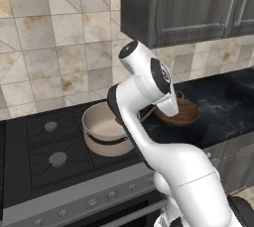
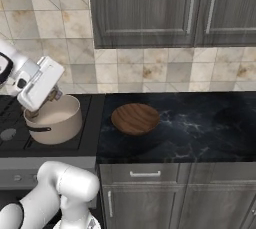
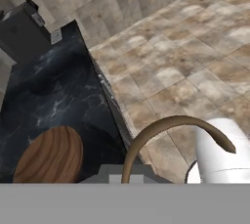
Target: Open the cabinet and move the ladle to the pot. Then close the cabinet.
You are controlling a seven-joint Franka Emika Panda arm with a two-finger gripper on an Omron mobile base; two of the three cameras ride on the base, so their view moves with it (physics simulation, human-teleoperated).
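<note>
My gripper [image 2: 56, 94] pinching the ladle [image 3: 161, 132] by its thin curved handle, hovering at the rim of the tan pot [image 2: 56, 121] on the stove [image 1: 44, 146], cabinet [image 2: 150, 8] doors shut above, wooden bowl [image 2: 135, 118] on dark counter [image 2: 200, 128], no readable lettering anywhere.

The cabinet [image 2: 172, 10] is dark grey-brown wood grain with silver bar handles, and the pot [image 2: 54, 119] is tan-beige with a dark band. The wooden bowl [image 2: 135, 118] shows brown streaked grain on a black, white-veined marble counter [image 2: 200, 128]. The ladle [image 3: 166, 137] handle is brown; the wall tiles [image 1: 54, 52] are mottled beige.
</note>
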